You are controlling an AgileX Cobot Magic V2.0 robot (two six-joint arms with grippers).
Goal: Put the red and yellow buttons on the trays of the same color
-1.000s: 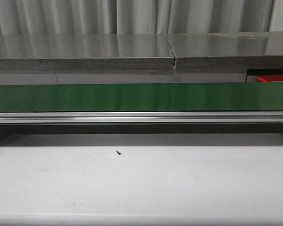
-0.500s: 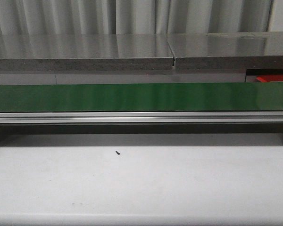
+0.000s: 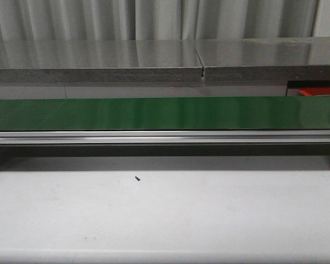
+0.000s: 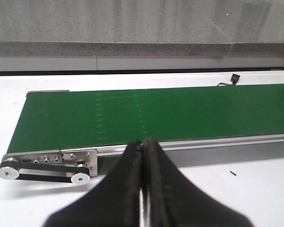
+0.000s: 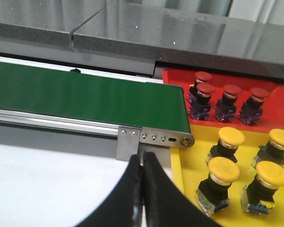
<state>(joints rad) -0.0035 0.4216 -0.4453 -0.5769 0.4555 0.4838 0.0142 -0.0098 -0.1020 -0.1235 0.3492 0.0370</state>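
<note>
Red tray [image 3: 319,91] mostly behind conveyor [image 3: 165,113].

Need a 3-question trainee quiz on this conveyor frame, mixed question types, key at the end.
1. True or false: a button is riding on the green conveyor belt.
2. How many yellow buttons stand on the yellow tray?
3. Multiple choice: the red buttons are A) on the belt, B) on the red tray, C) held in the right claw.

Key: 1 false. 2 four. 3 B. Both the right claw and the left claw are closed and empty.
</note>
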